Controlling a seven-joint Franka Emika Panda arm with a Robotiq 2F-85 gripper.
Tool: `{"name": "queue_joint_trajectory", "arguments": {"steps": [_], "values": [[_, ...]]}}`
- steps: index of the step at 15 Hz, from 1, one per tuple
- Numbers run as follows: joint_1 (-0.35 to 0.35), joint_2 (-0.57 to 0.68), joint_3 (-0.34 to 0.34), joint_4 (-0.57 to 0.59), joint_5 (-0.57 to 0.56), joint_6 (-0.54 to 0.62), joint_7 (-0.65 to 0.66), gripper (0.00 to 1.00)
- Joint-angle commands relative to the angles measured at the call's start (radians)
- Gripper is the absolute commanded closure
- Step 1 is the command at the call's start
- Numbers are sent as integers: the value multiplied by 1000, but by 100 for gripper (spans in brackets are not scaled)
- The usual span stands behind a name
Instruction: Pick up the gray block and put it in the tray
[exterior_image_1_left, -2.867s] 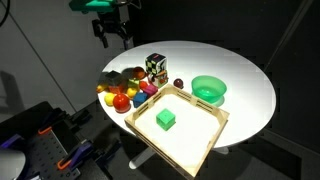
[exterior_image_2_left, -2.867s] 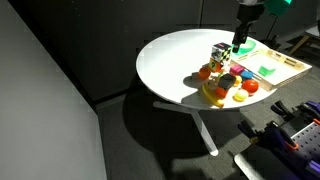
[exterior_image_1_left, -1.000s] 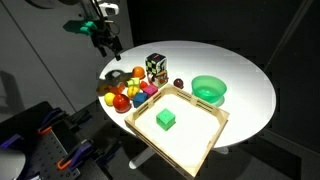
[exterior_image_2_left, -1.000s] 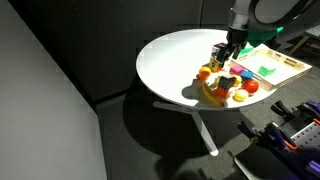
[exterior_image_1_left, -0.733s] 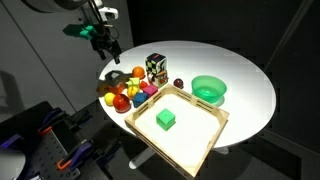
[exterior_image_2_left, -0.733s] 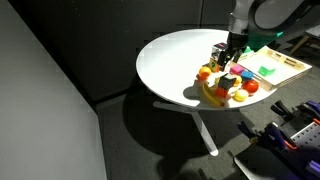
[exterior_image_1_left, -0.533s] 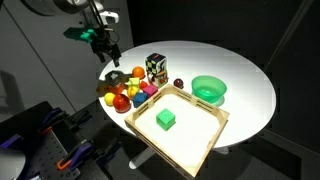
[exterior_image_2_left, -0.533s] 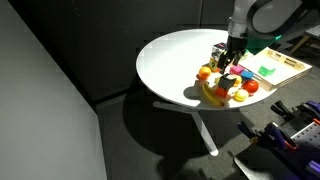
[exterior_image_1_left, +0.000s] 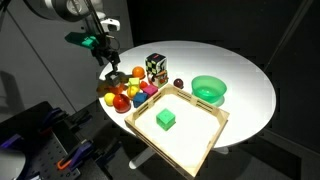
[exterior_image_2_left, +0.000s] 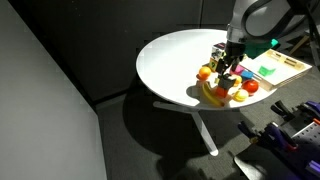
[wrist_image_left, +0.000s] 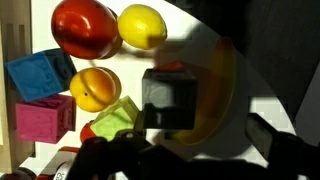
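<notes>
Wrist view, centre: our gripper (wrist_image_left: 190, 150), fingers apart, hangs over the gray block (wrist_image_left: 168, 100); closing may pinch the neighbouring banana.

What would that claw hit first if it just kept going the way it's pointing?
Most likely the gray block: it sits dead centre in the wrist view, straight ahead of the open gripper, in the toy pile. Depth is unclear, so a neighbouring toy might touch first.

Block (wrist_image_left: 168, 100) on fruit pile (exterior_image_1_left: 125, 92) beside tray (exterior_image_1_left: 215, 135); cube (exterior_image_1_left: 166, 119) inside tray; bowl (exterior_image_1_left: 209, 89) behind tray.
</notes>
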Motion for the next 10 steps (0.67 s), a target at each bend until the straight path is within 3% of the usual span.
{"name": "queue_joint_trajectory", "arguments": {"steps": [1,4,10], "values": [[-13,3,15,-7,124,32,-121,0],[-16,3,13,-9,179,26,-172,0],[-21,-21,-5,-21,159,2,-155,0]]}}
